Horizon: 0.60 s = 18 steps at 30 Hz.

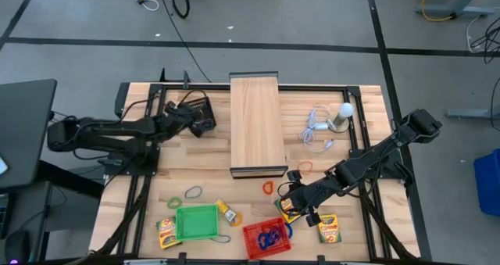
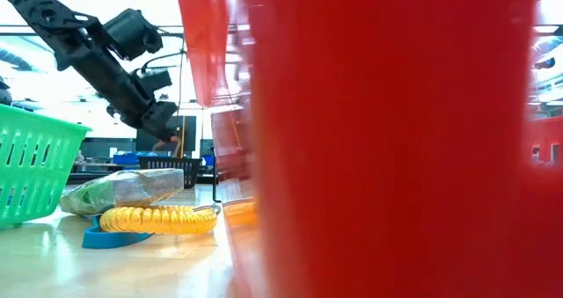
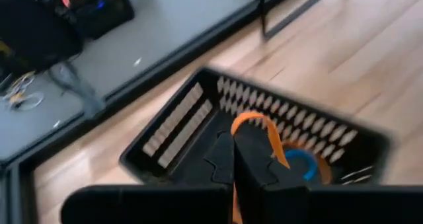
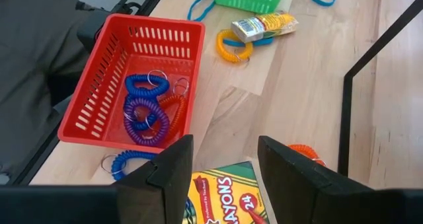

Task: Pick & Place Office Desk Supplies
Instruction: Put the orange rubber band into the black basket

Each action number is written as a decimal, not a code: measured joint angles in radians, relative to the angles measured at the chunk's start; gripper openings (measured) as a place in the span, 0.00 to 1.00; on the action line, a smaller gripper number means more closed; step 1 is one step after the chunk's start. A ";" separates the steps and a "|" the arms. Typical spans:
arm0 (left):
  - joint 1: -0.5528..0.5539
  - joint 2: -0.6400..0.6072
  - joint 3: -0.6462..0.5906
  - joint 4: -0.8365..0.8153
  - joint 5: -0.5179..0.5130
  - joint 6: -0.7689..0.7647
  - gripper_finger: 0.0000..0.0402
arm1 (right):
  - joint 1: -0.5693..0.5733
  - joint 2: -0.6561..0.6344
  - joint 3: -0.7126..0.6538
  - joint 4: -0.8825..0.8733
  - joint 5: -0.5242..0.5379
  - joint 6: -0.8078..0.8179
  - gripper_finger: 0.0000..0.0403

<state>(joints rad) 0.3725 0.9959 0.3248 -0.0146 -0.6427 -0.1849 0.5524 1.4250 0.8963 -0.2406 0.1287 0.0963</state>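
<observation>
Crayon box (image 4: pixel 221 194), flat yellow-and-green printed card, lying on the pale wood-plank table (image 1: pixel 367 163) directly below the right gripper (image 4: pixel 221 174); jaws spread, closed on nothing, one blunt dark finger (image 4: pixel 162 174) to each side of the box in the right wrist view. Second crayon box (image 1: pixel 330 228) just beside it, nearer the table's front edge. Orange coiled loop (image 4: pixel 305 151) next to the first box.

Red basket (image 1: pixel 267 238), rectangular slotted plastic, at the front edge; blue and purple spiral loops (image 4: pixel 142 112) with small metal rings heaped inside, one more blue coil (image 4: pixel 125 161) against its outer wall. Green basket (image 1: pixel 197 222) of like lattice to its left, a third crayon box (image 1: pixel 166 232) at its far side. Between the baskets, a crumpled glossy yellow-and-green packet (image 4: pixel 264 26) resting beside a yellow spiral loop (image 4: pixel 234 45).

Farther back, scattered loops: green (image 1: pixel 174 202), dark (image 1: pixel 193 191), orange (image 1: pixel 268 188).

Long pale wooden box (image 1: pixel 256 124), smooth-grained, lengthwise at table centre. White round bulb (image 1: pixel 344 111) with coiled white cable (image 1: pixel 316 128) at the right rear.

Left gripper (image 3: pixel 234 168) at the left rear, over a black perforated basket (image 3: pixel 172 125); jaws pressed together, pinching a thin orange loop (image 3: pixel 261 128). Blue loop (image 3: pixel 301 163) inside that basket.
</observation>
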 joint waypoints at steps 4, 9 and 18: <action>0.050 0.063 0.000 -0.015 0.054 -0.025 0.03 | 0.000 0.000 0.000 0.000 0.000 -0.004 0.44; 0.066 0.094 0.000 0.013 0.131 -0.026 0.13 | 0.000 0.000 0.000 0.000 0.000 -0.004 0.44; 0.046 0.061 0.038 0.040 0.193 0.028 0.40 | 0.000 0.000 0.000 -0.001 0.000 -0.006 0.44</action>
<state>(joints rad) 0.4183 1.0565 0.3632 0.0251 -0.4492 -0.1573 0.5522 1.4250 0.8963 -0.2413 0.1287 0.0904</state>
